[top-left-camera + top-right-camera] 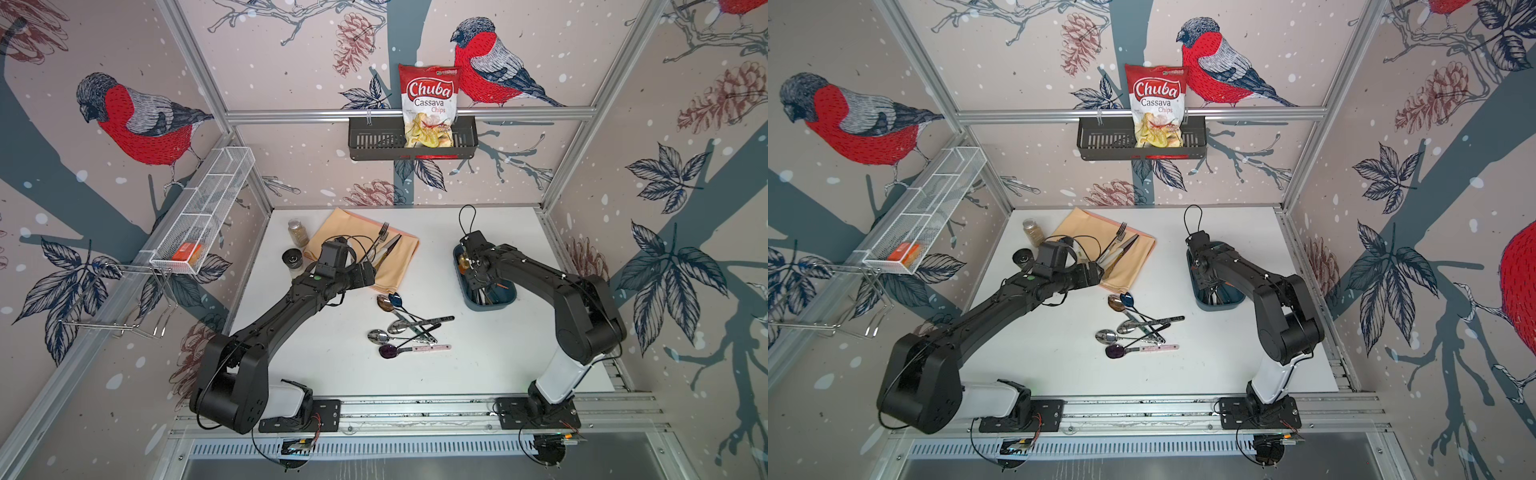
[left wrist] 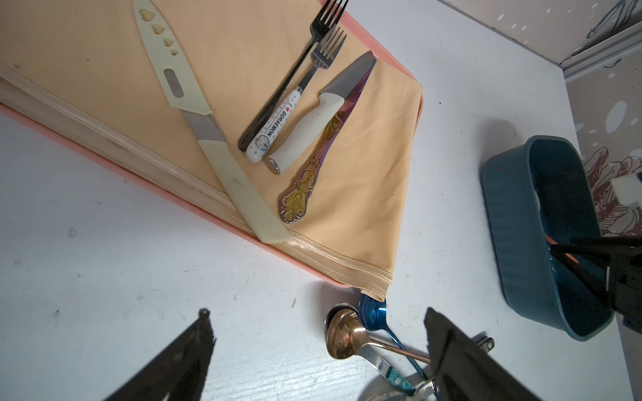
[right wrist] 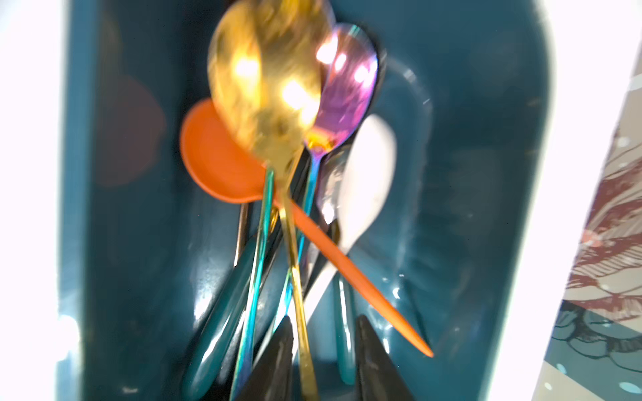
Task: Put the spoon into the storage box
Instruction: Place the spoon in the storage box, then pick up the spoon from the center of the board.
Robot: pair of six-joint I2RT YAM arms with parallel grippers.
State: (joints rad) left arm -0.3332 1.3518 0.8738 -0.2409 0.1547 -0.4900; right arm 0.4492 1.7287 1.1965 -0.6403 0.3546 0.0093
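Dark teal plastic storage box (image 1: 492, 306), rounded corners, low walls, sits on the right half of the white table (image 1: 498, 361), toward the back wall. The shiny gold spoon (image 3: 271, 76) is inside it, lying over the other cutlery there. Its thin handle runs between the fingers of the right gripper (image 3: 323, 319). The wrist view is blurred, so can't tell if a finger touches the handle. Under it in the box: orange plastic spoon (image 3: 222, 163), white spoon (image 3: 368, 173), iridescent purple spoon (image 3: 347, 90), teal-handled pieces.

Around: folded peach cloth (image 1: 399, 266) at back centre carries knives (image 2: 302, 135) and forks (image 2: 323, 45). Cluster of loose metal spoons (image 1: 401, 328) mid-table between the arms, well apart from the box. Black slotted basket (image 1: 415, 143) on the back rail holds a red-and-white chip bag (image 1: 428, 104).

Right arm: elbow high, forearm reaching over the box, gripper pointing down into it, jaws parted wider than the handle. Left arm: stretched low across the table's left, wrist over the cloth's near edge. The left gripper (image 2: 317, 312) is spread wide above the table, just beside the loose spoons.
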